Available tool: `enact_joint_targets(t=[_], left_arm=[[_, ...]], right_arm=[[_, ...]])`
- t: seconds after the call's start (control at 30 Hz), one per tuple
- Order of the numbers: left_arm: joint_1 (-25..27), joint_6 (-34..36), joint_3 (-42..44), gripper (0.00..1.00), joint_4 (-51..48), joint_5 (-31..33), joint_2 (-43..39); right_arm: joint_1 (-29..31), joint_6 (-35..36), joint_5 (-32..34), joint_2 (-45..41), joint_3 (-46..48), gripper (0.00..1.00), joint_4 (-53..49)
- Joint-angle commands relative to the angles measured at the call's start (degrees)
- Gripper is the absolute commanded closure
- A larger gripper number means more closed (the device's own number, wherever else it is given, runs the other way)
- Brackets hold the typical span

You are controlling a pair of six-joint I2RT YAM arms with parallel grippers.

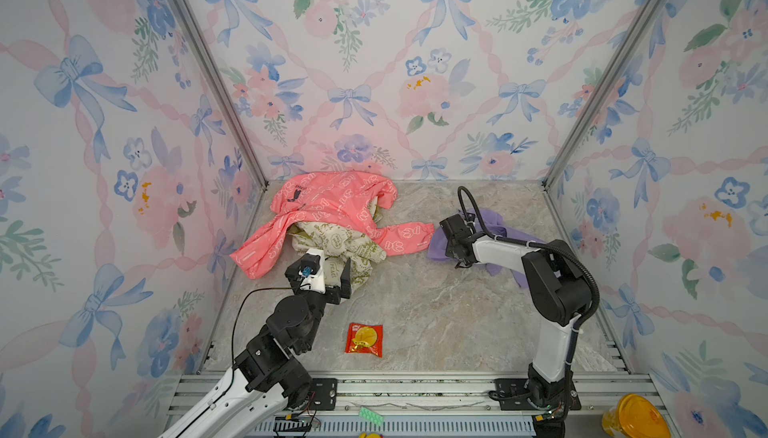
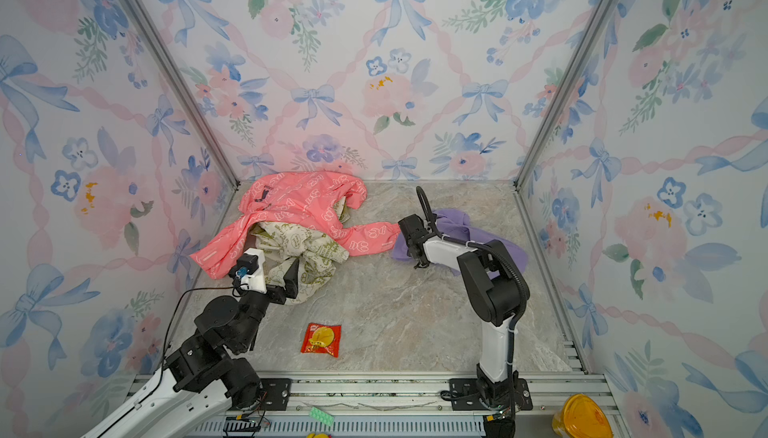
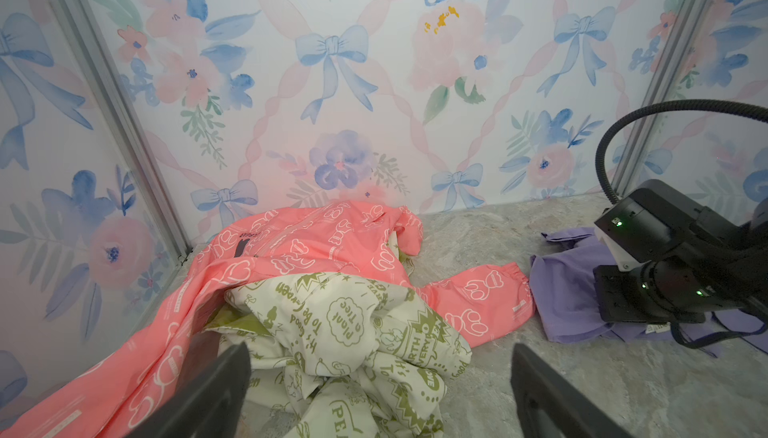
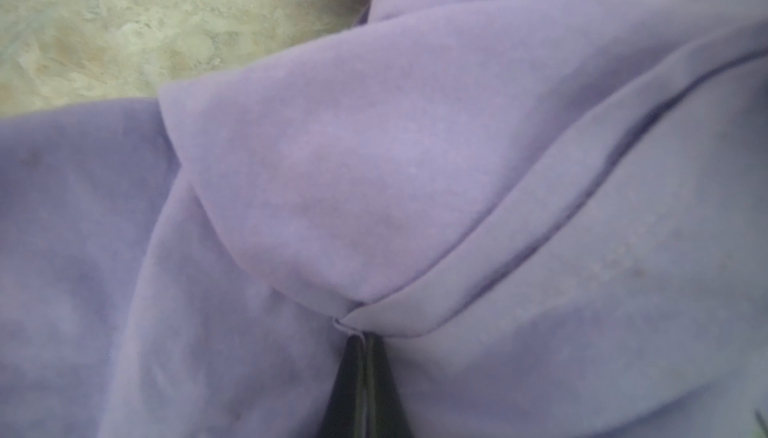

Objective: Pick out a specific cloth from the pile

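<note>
Lavender cloth (image 4: 374,166) fold pinched (right hand (image 4: 363,357)); tabletop (image 4: 124,20) open beside.

Both top views look down from high above the near edge toward the far wall (image 1: 374,82), taking in the whole table (image 1: 436,303); the left wrist view sits low at near left, facing far over the pile (image 3: 332,311), and shares the lavender cloth (image 3: 573,290) at right with them; the right wrist view looks close onto that cloth, blurred

Red-yellow snack pkt (image 1: 364,339) on marble tabletop (image 1: 436,311); yellow container (image 1: 633,417) by front rail (image 1: 415,390).
</note>
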State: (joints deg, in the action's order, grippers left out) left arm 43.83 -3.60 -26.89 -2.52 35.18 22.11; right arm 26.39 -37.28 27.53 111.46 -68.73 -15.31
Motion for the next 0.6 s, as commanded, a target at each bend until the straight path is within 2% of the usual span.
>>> enact_joint_targets(t=[0.0,0.33,0.47,0.57], left_arm=[[-0.2,0.2,-0.1,0.02,-0.2,1.8,-1.3],[-0.2,0.7,-0.1,0.02,-0.2,3.9,-1.7],[-0.2,0.9,-0.1,0.02,-0.2,4.3,-2.0],[-0.2,0.9,-0.1,0.02,-0.1,4.4,-2.0]], right_arm=[[-2.7,1.1,-1.5,-4.2,0.6,1.0,0.8],[-12.6,6.2,-2.4,-16.4,-4.6,1.0,1.2],[-17.5,5.6,-6.6,-20.1,-7.2,1.0,0.1],[-19.8,4.3,-6.5,-22.9,-6.9,0.98,-0.7]])
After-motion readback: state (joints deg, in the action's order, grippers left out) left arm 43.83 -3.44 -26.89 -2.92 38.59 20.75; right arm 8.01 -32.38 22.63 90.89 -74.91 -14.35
